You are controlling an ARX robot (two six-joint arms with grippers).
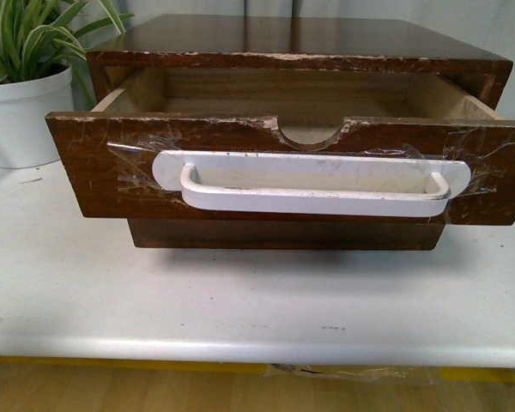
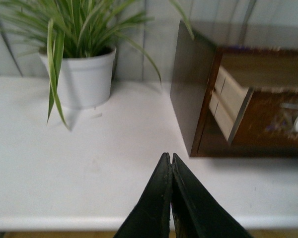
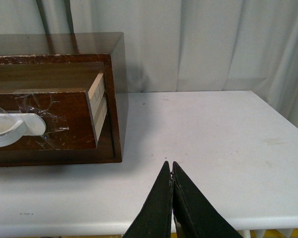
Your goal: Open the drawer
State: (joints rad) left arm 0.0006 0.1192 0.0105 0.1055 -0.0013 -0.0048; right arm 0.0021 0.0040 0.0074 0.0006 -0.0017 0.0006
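Note:
The drawer [image 1: 266,137], dark brown and scuffed, stands pulled out of its wooden cabinet [image 1: 292,43], its pale inside showing. A long white bar handle [image 1: 313,182] is taped to its front, with a half-round notch on the top edge. The drawer also shows in the left wrist view [image 2: 268,116] and in the right wrist view [image 3: 44,119]. My left gripper [image 2: 169,157] is shut and empty, over the table to the left of the cabinet. My right gripper [image 3: 170,165] is shut and empty, over the table to the right of it. Neither arm shows in the front view.
A white pot with a striped green plant [image 1: 21,103] stands at the back left; it also shows in the left wrist view [image 2: 84,79]. The white table [image 1: 240,300] has its front edge near me. A pale curtain [image 3: 213,44] hangs behind.

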